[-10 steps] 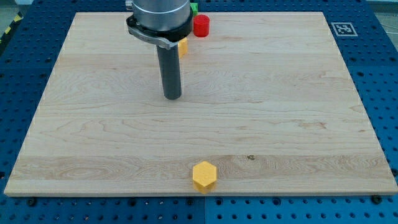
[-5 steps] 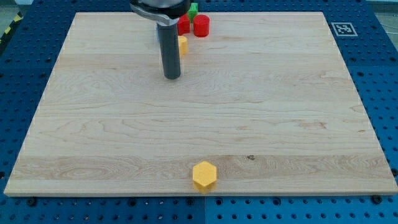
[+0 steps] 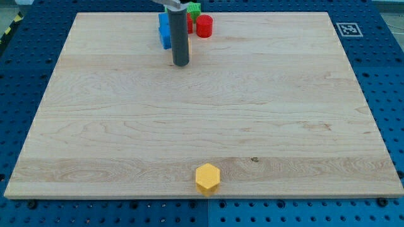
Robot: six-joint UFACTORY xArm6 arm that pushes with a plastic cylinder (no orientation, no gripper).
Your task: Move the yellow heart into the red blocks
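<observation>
My tip (image 3: 181, 64) stands near the view's top, just below the cluster of blocks. The yellow heart barely shows at the rod's right edge; the rod covers the rest of it. A red cylinder (image 3: 204, 26) stands to the right of the rod. A sliver of a second red block (image 3: 189, 24) shows between the rod and the cylinder. Blue blocks (image 3: 165, 30) stand just left of the rod.
A green block (image 3: 194, 8) sits at the board's top edge, above the red blocks. A yellow hexagon (image 3: 207, 178) lies near the bottom edge, around the middle. The wooden board (image 3: 284, 113) rests on a blue perforated table.
My tip has moved toward the view's top and slightly right. The arm's body has left the view, uncovering the blue blocks. The yellow heart, visible before beside the rod, is now mostly hidden.
</observation>
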